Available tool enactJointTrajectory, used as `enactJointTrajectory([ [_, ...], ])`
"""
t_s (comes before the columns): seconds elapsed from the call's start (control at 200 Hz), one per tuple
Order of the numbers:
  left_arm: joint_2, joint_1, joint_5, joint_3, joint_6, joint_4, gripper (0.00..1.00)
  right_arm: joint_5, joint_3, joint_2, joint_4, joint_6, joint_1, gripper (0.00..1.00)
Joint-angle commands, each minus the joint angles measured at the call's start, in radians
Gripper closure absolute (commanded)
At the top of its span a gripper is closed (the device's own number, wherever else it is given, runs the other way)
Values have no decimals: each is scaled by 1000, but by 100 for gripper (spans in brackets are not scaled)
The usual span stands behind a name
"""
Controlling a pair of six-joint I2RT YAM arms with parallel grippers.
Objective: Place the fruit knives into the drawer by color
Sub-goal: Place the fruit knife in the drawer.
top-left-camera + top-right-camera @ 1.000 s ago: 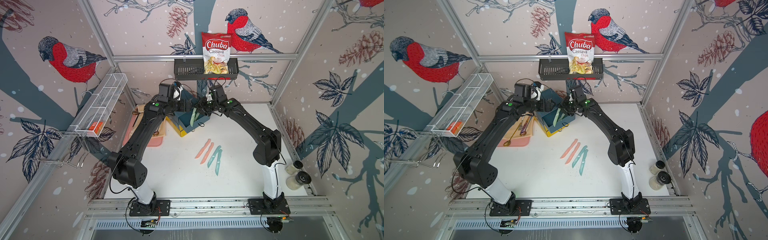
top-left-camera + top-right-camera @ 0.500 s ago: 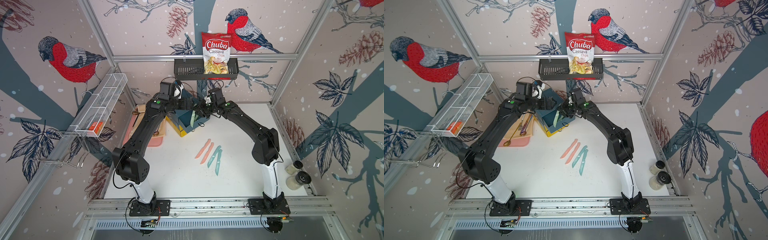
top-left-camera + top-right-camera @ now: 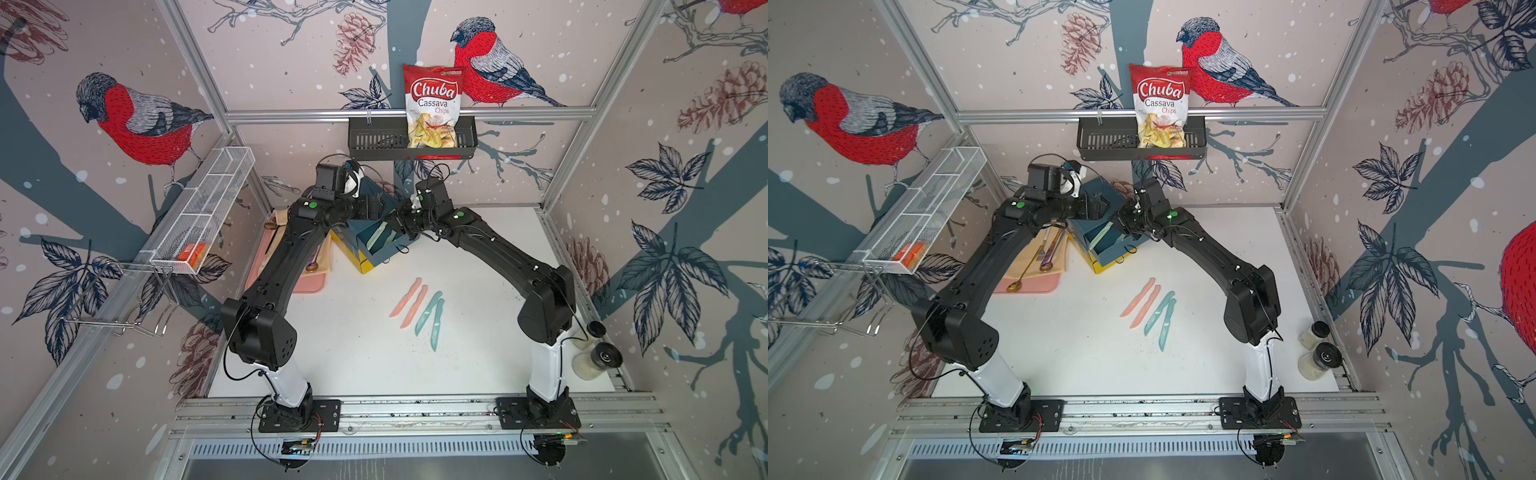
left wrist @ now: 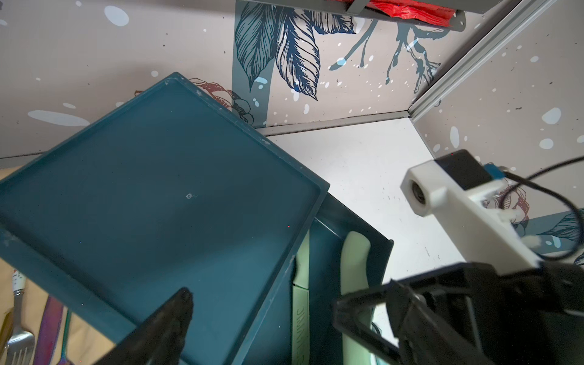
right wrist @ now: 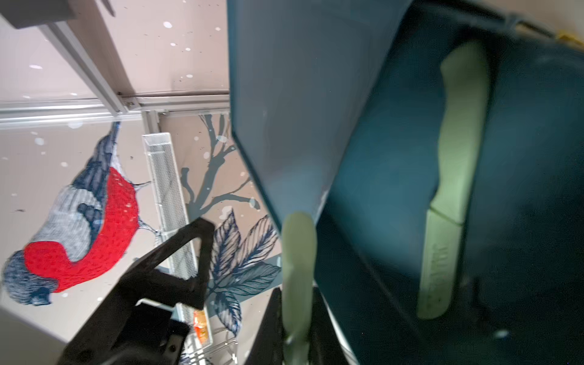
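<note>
Your left gripper [image 3: 1098, 205] hangs open over the drawer chest [image 4: 158, 189]. Your right gripper [image 5: 238, 262] meets one pale green knife [image 5: 298, 252] at the open top drawer [image 3: 376, 254]; clamped or not, I cannot tell. The other green knife [image 5: 455, 158] lies inside; pink knives [image 3: 415, 305] and teal knives [image 3: 429, 313] lie on the table [image 3: 353, 353].

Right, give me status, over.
Left tool open above the chest. Right tool at a green knife in the open top drawer, grip unclear. Second green knife inside; pink pair, blue pair on the table. No obstruction seen.
</note>
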Motion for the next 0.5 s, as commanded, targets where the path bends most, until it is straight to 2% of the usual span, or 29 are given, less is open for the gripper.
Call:
enactJointTrajectory([
  [0.0, -8, 1, 14, -2, -1, -1, 3, 126, 21, 2, -13, 84, 11, 100],
  [0.24, -15, 1, 21, -5, -2, 0, 3, 167, 49, 27, -67, 94, -6, 100],
  [0.365, -18, 2, 21, -12, -1, 2, 3, 136, 71, 56, -73, 106, -18, 100],
  [0.415, -17, 4, 20, -12, -1, 2, 3, 133, 84, 70, -87, 104, -18, 90],
  [0.455, -17, 5, 23, -10, -4, 3, 3, 131, 82, 71, -83, 105, -18, 72],
  [0.495, -14, 7, 24, -7, -6, 4, 3, 128, 75, 70, -76, 109, -18, 67],
])
